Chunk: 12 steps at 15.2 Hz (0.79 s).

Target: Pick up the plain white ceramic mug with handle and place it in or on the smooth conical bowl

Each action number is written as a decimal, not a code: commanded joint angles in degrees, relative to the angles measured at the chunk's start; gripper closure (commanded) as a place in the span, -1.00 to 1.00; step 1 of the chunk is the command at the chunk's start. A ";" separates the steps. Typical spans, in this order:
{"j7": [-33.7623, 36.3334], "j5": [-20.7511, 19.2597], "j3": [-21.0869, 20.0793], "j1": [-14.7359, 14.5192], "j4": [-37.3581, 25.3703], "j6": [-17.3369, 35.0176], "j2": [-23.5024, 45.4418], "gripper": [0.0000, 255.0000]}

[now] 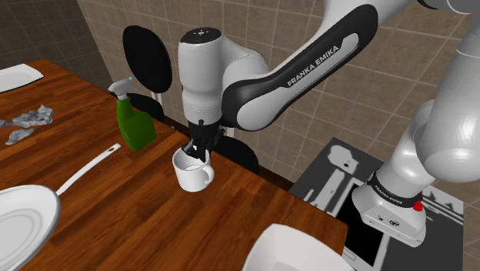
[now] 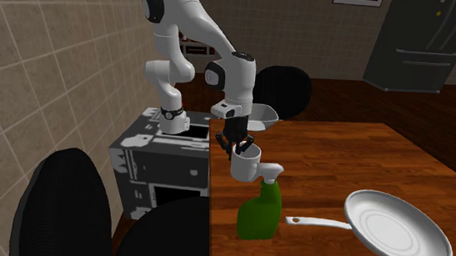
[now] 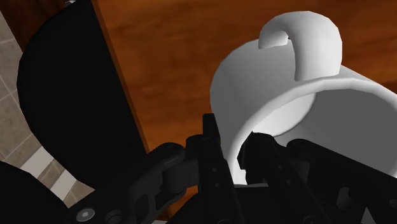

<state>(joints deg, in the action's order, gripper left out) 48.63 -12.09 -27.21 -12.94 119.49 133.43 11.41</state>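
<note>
- The black two-finger gripper (image 3: 234, 151) is closed on the rim of the plain white mug with a curved handle (image 1: 191, 174), one finger (image 3: 213, 149) outside the wall and the other inside.
- The mug is upright over the brown wooden table (image 1: 115, 204), just beside the green spray bottle with a grey trigger head (image 1: 136, 127); I cannot tell whether its base touches the wood.
- The smooth white conical bowl (image 2: 262, 115) sits well apart from the bottle, beyond the mug.
- The handle of a silver frying pan (image 2: 398, 228) ends near the bottle.
</note>
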 commanded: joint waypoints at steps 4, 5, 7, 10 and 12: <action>0.01 -0.01 0.00 -0.01 0.00 0.01 0.02 1.00; -0.29 0.39 -0.12 0.08 -0.25 -0.64 -0.45 1.00; -0.85 1.13 -0.32 0.24 -0.82 -1.97 -1.36 1.00; -1.65 2.17 -0.56 0.44 -1.75 -3.98 -2.65 1.00; -2.14 2.80 -0.68 0.55 -2.44 -5.34 -3.45 1.00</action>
<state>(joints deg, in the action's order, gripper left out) 46.63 -9.56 -27.81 -12.39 117.43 128.77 8.30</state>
